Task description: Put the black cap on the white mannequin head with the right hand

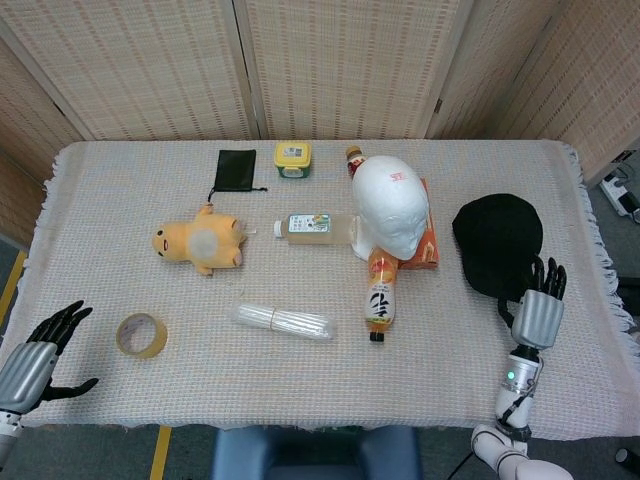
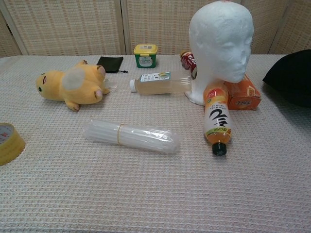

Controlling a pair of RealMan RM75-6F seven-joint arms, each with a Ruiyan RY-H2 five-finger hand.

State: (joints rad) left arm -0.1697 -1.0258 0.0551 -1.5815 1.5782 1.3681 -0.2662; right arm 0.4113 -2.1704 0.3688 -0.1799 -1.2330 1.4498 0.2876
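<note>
bare cloth between black cap (image 1: 497, 243) and mannequin head (image 1: 391, 203), orange packet (image 1: 429, 243) crowding its base
</note>
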